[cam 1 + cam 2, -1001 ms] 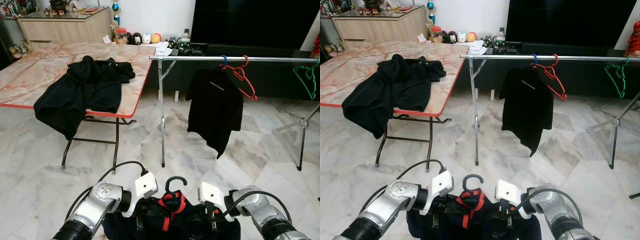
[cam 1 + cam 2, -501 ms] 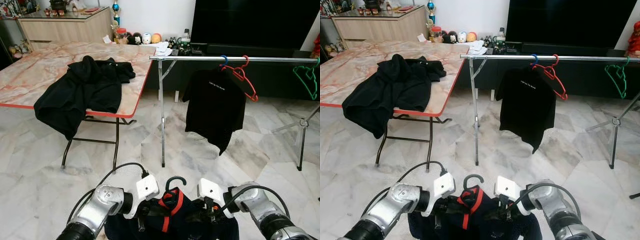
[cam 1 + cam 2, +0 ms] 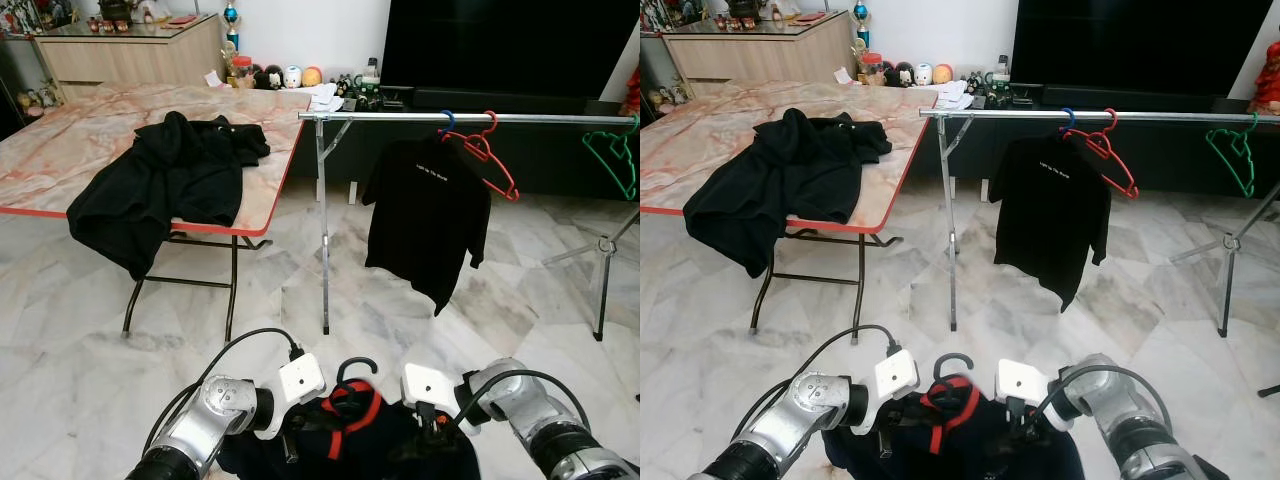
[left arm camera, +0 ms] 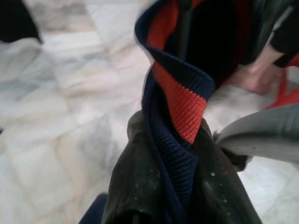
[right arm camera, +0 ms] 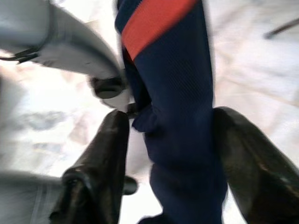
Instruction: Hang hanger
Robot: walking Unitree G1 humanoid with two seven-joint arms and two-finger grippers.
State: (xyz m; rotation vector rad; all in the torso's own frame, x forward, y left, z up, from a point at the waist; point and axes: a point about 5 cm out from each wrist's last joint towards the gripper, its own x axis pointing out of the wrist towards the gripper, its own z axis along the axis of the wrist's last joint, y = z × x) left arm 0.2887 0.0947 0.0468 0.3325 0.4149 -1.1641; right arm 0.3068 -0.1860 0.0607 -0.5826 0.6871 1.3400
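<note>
Left gripper (image 4: 180,196) clamped on navy knit garment with red collar stripe (image 4: 180,100), cloth pinched between both black fingers (image 4: 135,186). Right gripper (image 5: 170,154) open around the same garment, fabric between its fingers (image 5: 100,158). Black plastic hanger hook (image 3: 354,368) poking up between both grippers.

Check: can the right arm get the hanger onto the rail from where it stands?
Probably not yet. The right tool is open around the navy shirt down low, and the rail sits well ahead and higher, across open floor.
</note>
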